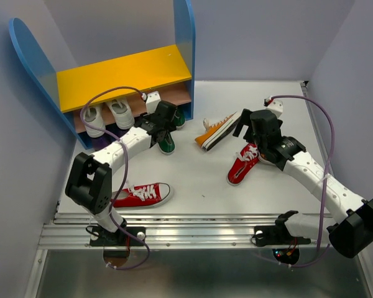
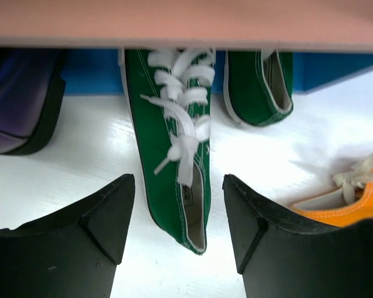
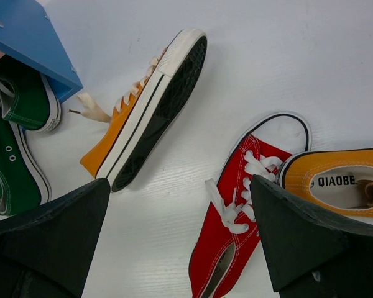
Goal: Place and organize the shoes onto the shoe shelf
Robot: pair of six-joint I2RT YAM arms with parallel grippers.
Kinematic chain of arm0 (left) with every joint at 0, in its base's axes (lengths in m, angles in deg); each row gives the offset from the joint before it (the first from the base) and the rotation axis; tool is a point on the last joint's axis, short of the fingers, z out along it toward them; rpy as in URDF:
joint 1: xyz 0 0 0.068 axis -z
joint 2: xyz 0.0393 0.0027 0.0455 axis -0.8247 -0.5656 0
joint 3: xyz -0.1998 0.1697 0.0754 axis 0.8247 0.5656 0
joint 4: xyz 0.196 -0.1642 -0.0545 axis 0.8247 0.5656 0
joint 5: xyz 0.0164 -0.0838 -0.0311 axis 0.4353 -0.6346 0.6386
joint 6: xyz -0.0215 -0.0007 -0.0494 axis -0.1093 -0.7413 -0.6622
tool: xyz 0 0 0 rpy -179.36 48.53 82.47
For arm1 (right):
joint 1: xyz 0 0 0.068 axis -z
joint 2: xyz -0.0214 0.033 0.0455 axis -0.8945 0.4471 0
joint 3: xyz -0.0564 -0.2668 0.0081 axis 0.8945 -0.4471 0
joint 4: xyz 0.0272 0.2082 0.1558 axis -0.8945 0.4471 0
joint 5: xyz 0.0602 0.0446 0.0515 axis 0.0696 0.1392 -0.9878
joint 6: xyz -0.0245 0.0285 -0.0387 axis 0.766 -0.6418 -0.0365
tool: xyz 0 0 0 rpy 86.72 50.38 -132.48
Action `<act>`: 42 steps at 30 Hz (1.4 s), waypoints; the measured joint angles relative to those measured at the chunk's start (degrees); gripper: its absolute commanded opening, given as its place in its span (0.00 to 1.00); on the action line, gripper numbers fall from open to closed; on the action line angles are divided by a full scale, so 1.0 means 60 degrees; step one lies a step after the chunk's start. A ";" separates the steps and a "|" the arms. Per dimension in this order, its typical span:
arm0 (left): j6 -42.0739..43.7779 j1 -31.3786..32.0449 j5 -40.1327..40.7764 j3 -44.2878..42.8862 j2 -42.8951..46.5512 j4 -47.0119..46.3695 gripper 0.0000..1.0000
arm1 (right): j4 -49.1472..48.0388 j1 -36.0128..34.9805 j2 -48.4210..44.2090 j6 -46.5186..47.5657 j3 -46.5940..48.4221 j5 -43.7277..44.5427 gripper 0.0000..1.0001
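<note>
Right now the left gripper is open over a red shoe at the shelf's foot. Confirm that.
Not quite: the shoe under the open left gripper is green, not red, as the left wrist view shows. It does lie at the shelf's foot.

High overhead — two close wrist views

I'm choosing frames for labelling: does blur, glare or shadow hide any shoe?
Top external: even and sharp, only the white shoes under the yellow board sit in shade. Left wrist: green shoe crisp, the pink board across the top blurred. Right wrist: sharp, faint shadow beside the tipped orange shoe.
</note>
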 measured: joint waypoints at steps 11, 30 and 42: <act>-0.1279 0.1053 0.0444 0.0521 -0.0372 0.0583 0.62 | 0.0015 -0.0004 0.0098 -0.0026 0.0000 -0.0066 1.00; -0.1719 0.1078 0.0670 0.0539 -0.1548 0.0401 0.00 | 0.0018 0.0000 0.0098 -0.0022 0.0000 -0.0062 1.00; -0.1406 0.1107 0.1832 0.0135 -0.1555 0.1137 0.00 | 0.0018 -0.0004 0.0091 -0.0022 0.0000 -0.0066 1.00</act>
